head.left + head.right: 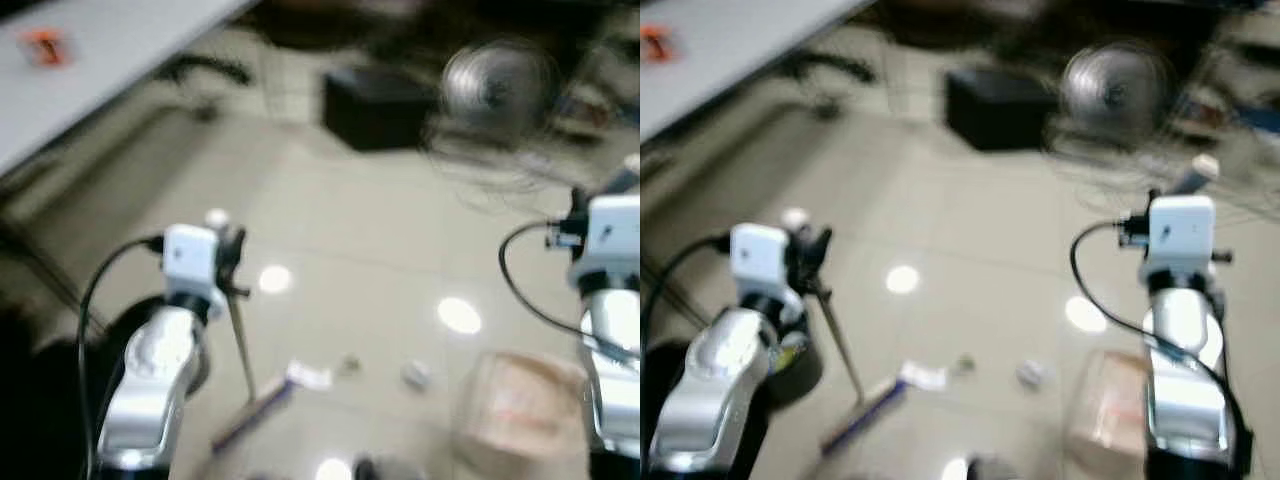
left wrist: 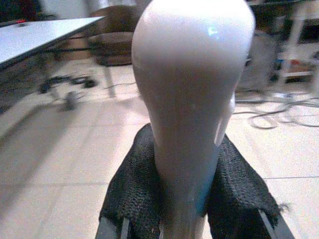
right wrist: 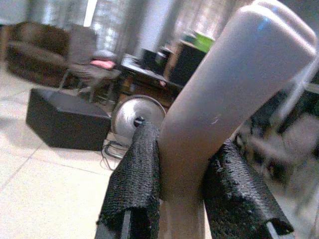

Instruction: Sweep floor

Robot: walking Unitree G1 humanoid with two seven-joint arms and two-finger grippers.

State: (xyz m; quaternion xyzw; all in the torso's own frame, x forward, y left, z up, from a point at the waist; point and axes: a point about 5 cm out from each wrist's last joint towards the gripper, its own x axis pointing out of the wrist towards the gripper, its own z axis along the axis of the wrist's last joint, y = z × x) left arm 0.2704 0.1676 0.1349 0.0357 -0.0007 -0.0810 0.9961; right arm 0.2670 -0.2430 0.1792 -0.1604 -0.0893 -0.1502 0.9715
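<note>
arms rise bent at both sides of the blurred head views, wrists up. left gripper [image 2: 187,199] is clenched on the pale top of the broom handle [image 2: 192,99], whose thin pole slants down to the broom head [image 1: 262,405] on the tile floor [image 1: 350,230]. right gripper [image 3: 182,189] is clamped on a grey dustpan handle [image 3: 214,104], its pan [image 1: 525,405] low by the right arm. scraps [image 1: 415,374] lie between broom head and pan. a fan [image 1: 497,85] and black box [image 1: 375,105] stand beyond.

The broom [image 1: 243,350], thin-poled with a purple-and-white head, stands tilted on the glossy tiled floor [image 1: 370,250] beside scattered litter [image 1: 415,374].
</note>
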